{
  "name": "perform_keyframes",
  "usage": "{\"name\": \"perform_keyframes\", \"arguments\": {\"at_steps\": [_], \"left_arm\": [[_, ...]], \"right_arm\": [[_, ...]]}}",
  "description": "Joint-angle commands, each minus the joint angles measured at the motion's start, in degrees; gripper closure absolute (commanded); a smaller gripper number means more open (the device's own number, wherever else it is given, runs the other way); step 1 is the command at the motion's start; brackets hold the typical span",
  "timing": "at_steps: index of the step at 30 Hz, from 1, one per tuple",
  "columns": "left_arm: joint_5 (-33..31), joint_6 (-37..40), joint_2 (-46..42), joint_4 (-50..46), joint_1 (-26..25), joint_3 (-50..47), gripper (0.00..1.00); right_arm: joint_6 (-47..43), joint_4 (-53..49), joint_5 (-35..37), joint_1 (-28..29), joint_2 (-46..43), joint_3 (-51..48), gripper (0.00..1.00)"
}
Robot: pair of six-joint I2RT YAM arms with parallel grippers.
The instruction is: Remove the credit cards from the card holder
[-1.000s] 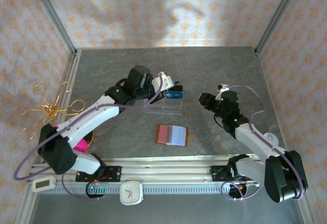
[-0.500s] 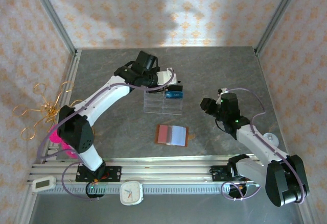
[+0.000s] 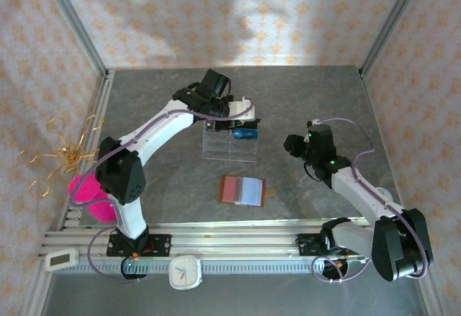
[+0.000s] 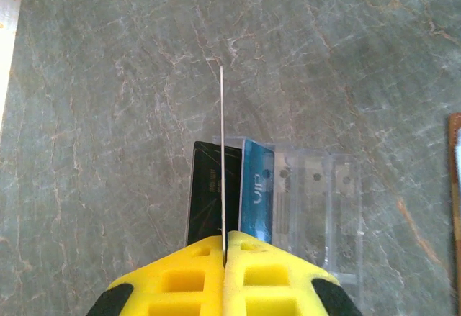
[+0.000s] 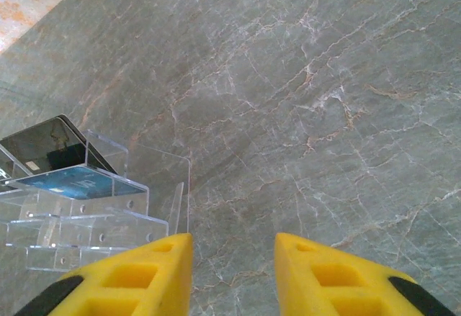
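Two stand in the clear rack (image 4: 317, 201): a black card (image 4: 205, 193) and a blue card (image 4: 257, 193). Above the rack the left gripper (image 4: 224, 247) pinches a third card (image 4: 221, 150) edge-on (seemingly lined up for a slot). Right of the rack, the right gripper (image 5: 234, 258) hangs parted and empty; the card holder (image 3: 243, 190) lies open on its near side.

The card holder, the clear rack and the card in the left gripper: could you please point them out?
card holder (image 3: 248, 191): top external view, on its pale open inside.
clear rack (image 4: 317, 193): left wrist view, on a clear step.
held card (image 4: 222, 143): left wrist view, on its thin edge.
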Motion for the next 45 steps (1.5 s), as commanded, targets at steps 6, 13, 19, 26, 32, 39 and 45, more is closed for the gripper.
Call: {"name": "perform_keyframes", "arguments": {"at_steps": [6,13,19,26,32,39,45], "left_arm": [[1.15,1.12,6.50,-3.83,1.45,5.65,1.00],[1.02,0.60,7.64,-3.51,1.61,6.64,1.00],[-0.91,1.23,8.78,-4.92,1.67,7.34,1.00],[-2.57,2.14,8.98,-5.61,1.68,7.59,1.00],[-3.27,2.38,9.53,-5.72,1.79,8.01,1.00],[-4.36,1.67,9.80,-5.54,1.80,7.83,1.00],[-4.77,-0.83,8.72,-2.63,1.81,6.39,0.89]], "right_arm": [[-3.32,-0.67,-3.13,0.11,-1.38,0.78,0.65],[-5.51,-0.72,-5.72,0.11,-2.82,0.53,0.65],[-5.58,-0.90,-4.71,0.11,-2.92,0.75,0.65],[-5.60,-0.82,-4.73,0.11,-2.86,0.78,0.65],[-5.41,-1.14,-4.40,0.11,-3.32,0.84,0.65],[-5.32,-1.50,-4.18,0.10,-3.45,1.06,0.65],[-5.16,-1.43,-4.41,0.11,-3.64,0.80,0.65]]}}
